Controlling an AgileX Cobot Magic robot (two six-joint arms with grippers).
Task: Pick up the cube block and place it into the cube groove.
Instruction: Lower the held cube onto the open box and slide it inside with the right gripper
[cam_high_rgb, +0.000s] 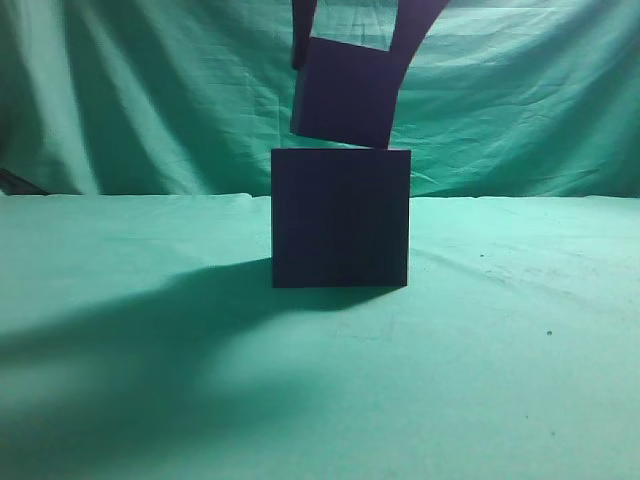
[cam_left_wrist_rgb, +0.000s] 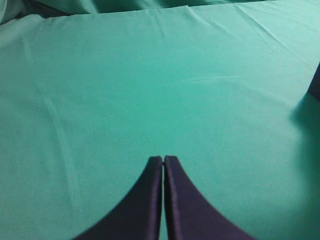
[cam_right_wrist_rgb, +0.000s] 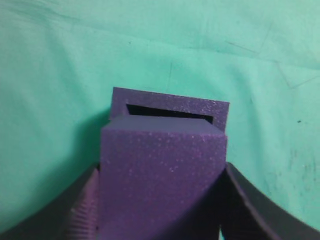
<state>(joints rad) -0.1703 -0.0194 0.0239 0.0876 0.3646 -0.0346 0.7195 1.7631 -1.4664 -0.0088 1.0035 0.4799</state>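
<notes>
In the exterior view, the cube groove is seen standing on the green cloth at the middle of the table, with its plain square front turned to the camera. Directly above it the cube block is held in the air, slightly tilted, by the right gripper, whose two dark fingers come down on its two sides; its lower right corner is very near the top of the groove. In the left wrist view, the left gripper is seen fully closed, its fingertips pressed together with nothing between them, over bare green cloth. In the right wrist view, the cube block is clamped between the fingers of the right gripper, and beyond it the square opening of the cube groove is visible.
</notes>
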